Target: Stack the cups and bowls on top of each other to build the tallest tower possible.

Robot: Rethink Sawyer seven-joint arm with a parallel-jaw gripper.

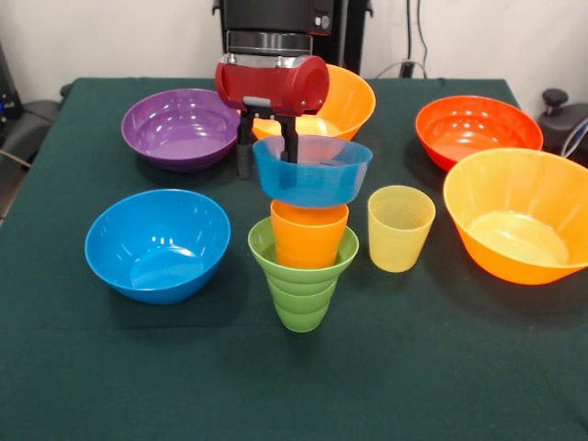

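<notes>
The tower is the green ribbed cup (302, 292) with the orange cup (309, 235) nested in it and the small translucent blue bowl (312, 172) on top. My gripper (266, 156) hangs over the bowl's far left rim. One black finger (243, 152) is outside the rim and the other is inside, set well apart, so it looks open. The pale yellow cup (401, 228) stands alone just right of the tower. The small green bowl is out of view.
The medium blue bowl (156, 243) lies left of the tower and the purple bowl (179, 129) behind it. One big orange bowl (347, 99) sits behind the gripper and another (519, 225) at the right. The red-orange bowl (478, 129) is at the back right.
</notes>
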